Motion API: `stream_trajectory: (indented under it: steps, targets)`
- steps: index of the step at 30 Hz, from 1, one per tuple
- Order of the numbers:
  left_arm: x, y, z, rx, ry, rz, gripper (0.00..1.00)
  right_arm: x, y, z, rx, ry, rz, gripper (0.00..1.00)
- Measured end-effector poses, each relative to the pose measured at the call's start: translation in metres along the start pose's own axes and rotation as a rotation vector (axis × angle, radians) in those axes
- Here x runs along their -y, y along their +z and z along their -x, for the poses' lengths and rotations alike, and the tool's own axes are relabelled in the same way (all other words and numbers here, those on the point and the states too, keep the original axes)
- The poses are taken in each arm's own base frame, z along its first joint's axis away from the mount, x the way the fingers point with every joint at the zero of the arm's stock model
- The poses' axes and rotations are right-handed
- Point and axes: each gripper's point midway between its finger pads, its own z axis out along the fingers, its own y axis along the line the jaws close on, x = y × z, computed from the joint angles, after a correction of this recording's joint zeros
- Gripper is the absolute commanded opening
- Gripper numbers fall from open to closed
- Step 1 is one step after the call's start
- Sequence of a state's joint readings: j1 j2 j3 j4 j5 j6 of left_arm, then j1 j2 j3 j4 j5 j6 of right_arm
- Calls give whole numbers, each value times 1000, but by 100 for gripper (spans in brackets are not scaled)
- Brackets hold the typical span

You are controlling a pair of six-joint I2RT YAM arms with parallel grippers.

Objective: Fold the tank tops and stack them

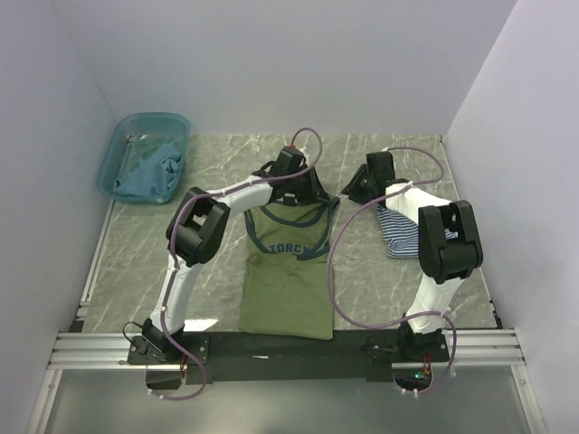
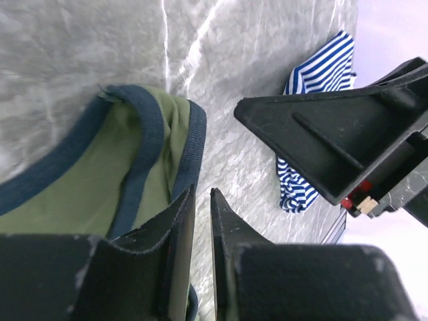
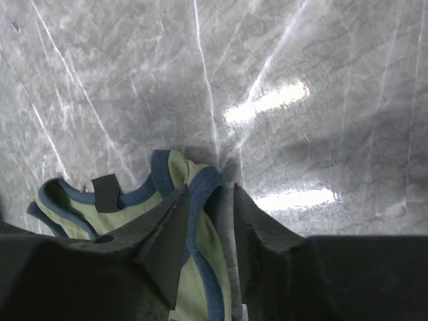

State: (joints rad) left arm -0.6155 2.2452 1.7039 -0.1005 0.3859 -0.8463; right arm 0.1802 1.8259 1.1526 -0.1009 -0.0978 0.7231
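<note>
Olive tank top: one strap near left end effector; other straddled by right end effector (jaws apart).

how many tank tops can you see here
3. The olive top lies flat mid-table, the striped top is bunched to its right, and the blue top sits in the basin at the far left; another could hide beneath it.
</note>
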Motion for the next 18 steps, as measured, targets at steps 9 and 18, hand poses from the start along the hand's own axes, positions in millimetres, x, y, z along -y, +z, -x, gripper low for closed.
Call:
stream_trajectory:
  steps: [9,18]
  targets:
    - [-22,22,-10,-33,-1,40,18,11,4,-17,-31,-3,1,35]
    - [-29,35,-2,-25,-1,63,18,16,15,-27,-65,-16,8,33]
